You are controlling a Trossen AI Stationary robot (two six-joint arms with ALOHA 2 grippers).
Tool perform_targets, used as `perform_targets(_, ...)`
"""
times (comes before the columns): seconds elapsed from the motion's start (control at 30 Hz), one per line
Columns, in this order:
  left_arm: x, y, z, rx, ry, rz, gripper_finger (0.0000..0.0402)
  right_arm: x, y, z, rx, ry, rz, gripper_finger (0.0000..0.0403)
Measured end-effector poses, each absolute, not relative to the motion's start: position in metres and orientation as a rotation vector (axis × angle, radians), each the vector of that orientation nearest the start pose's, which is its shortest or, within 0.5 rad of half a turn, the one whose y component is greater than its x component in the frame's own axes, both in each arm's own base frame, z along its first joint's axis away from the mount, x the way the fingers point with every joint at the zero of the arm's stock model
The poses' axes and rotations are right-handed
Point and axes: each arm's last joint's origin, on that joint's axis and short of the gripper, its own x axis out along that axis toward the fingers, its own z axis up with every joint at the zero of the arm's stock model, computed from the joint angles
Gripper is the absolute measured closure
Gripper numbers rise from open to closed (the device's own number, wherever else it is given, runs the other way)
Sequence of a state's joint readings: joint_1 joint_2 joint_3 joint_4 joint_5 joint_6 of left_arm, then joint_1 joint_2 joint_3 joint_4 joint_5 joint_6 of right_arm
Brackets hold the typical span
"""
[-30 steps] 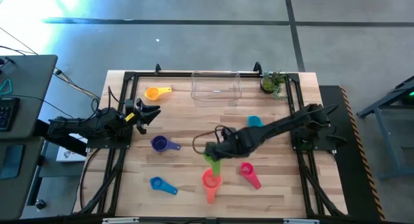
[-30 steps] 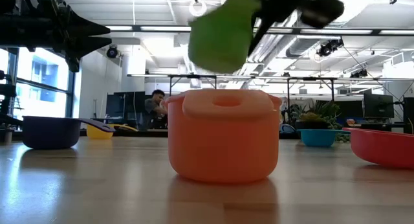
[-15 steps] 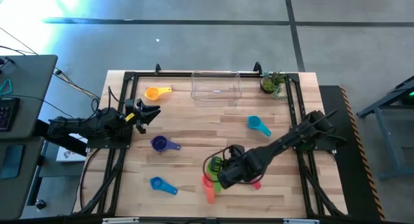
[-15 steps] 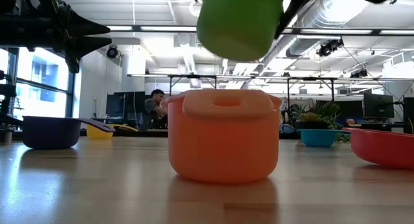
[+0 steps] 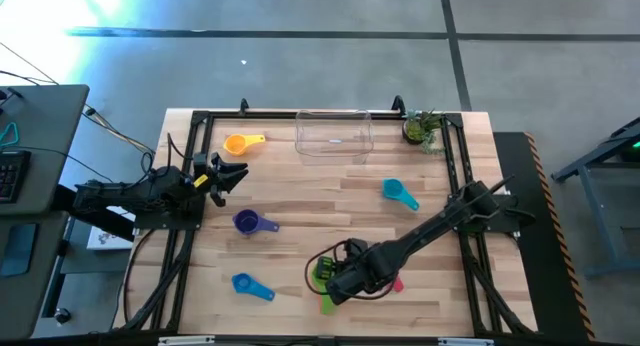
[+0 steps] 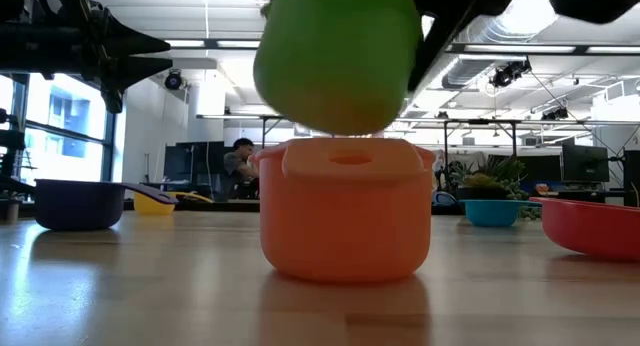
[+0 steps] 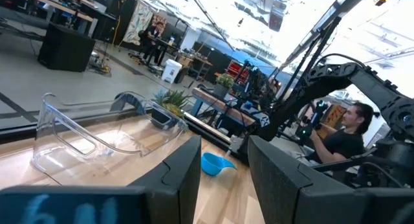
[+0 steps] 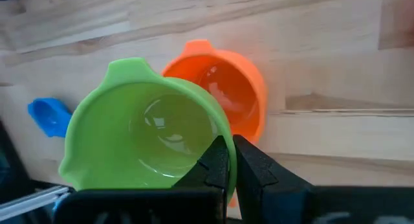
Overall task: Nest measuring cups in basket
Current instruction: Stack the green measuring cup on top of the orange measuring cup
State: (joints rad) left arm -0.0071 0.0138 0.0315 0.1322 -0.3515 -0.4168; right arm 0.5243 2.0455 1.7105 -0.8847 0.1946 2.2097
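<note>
We see the right gripper (image 8: 228,160) pinching the rim of the green cup (image 8: 145,134), its fingers narrowed on the cup's wall. The cup sits mouth-up in the grip, held in the air just above the coral-red cup (image 6: 345,208); in the low view the green cup (image 6: 335,56) hangs over the red one's rim, slightly off to one side, and whether the two touch we cannot tell. From above, the right gripper (image 5: 335,276) is at the near middle of the table (image 5: 300,186), with the green cup (image 5: 322,273) beside it and the coral-red cup mostly hidden under the arm. The green cup's handle points toward the near edge.

The pink cup (image 5: 398,282) peeks out just beside the arm. The blue cup (image 5: 250,286) lies to the near left, its handle pointing toward the right and near edge. The purple cup (image 5: 252,222) sits mid-left with its handle to the right; the yellow-orange cup (image 5: 241,143) lies far left, handle pointing right toward the basket (image 5: 334,134), which stands at the far edge. The teal cup (image 5: 399,193) lies right of centre, handle angled toward the near right.

The left gripper (image 5: 228,176) waits at the table's left edge, its fingers (image 7: 178,179) spread apart and holding nothing.
</note>
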Motion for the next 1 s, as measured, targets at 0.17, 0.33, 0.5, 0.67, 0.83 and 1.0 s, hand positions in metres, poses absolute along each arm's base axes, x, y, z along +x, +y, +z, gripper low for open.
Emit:
perform_targets(0.17, 0.094, 0.009, 0.186, -0.439, -0.218, 0.308, 0.0284, 0.377, 0.208, 0.214, 1.479, 0.881, -1.034, 0.0400)
perform_targets(0.33, 0.094, 0.009, 0.186, -0.438, -0.217, 0.308, 0.0284, 0.375, 0.208, 0.211, 1.469, 0.918, -1.073, 0.0400)
perform_targets(0.5, 0.094, 0.009, 0.186, -0.438, -0.217, 0.308, 0.0284, 0.373, 0.207, 0.210, 1.462, 0.937, -1.092, 0.0400)
perform_targets(0.67, 0.094, 0.009, 0.186, -0.438, -0.217, 0.308, 0.0284, 0.374, 0.207, 0.210, 1.464, 0.941, -1.091, 0.0400)
perform_targets(0.83, 0.094, 0.009, 0.186, -0.438, -0.217, 0.308, 0.0284, 0.373, 0.205, 0.210, 1.457, 0.942, -1.113, 0.0400)
perform_targets(1.0, 0.094, 0.009, 0.186, -0.438, -0.218, 0.308, 0.0284, 0.372, 0.201, 0.209, 1.434, 0.957, -1.143, 0.0400)
